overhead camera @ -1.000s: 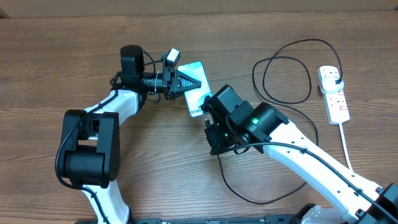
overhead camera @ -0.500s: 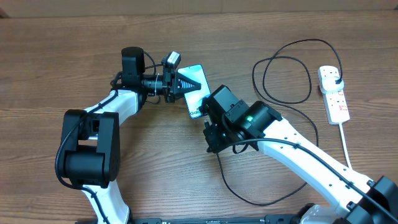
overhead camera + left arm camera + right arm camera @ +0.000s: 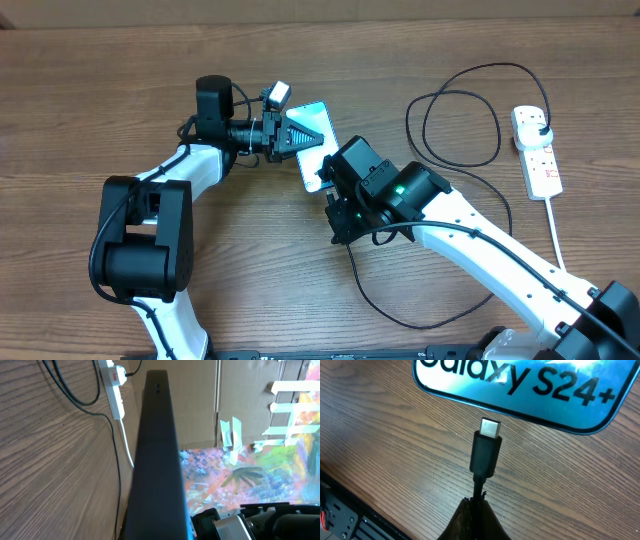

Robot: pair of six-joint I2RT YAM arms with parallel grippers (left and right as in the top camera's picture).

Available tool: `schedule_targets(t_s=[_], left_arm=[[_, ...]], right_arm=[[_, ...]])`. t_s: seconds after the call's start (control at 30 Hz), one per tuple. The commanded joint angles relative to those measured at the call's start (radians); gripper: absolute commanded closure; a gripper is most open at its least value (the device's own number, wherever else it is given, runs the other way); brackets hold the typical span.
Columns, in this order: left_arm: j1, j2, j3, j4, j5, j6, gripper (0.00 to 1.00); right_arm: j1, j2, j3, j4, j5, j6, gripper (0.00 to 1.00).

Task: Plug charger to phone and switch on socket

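My left gripper (image 3: 300,135) is shut on the phone (image 3: 316,118) and holds it flat, screen up. In the left wrist view the phone's dark edge (image 3: 155,460) shows, running up the frame. My right gripper (image 3: 479,504) is shut on the charger cable just behind its black connector (image 3: 485,455). The connector's metal tip (image 3: 490,426) points at the phone's end, a short gap from the cyan screen (image 3: 530,390) with its text. The charger's white plug (image 3: 541,122) sits in the far end of the socket (image 3: 540,160).
The black cable loops (image 3: 460,115) across the right half of the table and runs back under my right arm (image 3: 480,250). The strip's white cord (image 3: 556,235) trails toward the front right. The strip also shows in the left wrist view (image 3: 114,387).
My right gripper has shifted only slightly, keeping the connector close to the phone's lower end. The left gripper and the phone have barely moved.
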Motion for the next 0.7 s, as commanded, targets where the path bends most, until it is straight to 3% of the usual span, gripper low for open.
schedule_targets(t_s=[0.0,0.67], left_arm=[[-0.003,-0.004,0.019,0.005,0.039,0.042,0.96],[-0.004,-0.004,0.019,-0.044,0.073,0.049,0.96]], right_arm=[[0.005,0.002,0.034,0.013,-0.002,-0.019,0.96],[0.005,0.002,0.034,0.037,-0.005,-0.015,0.96]])
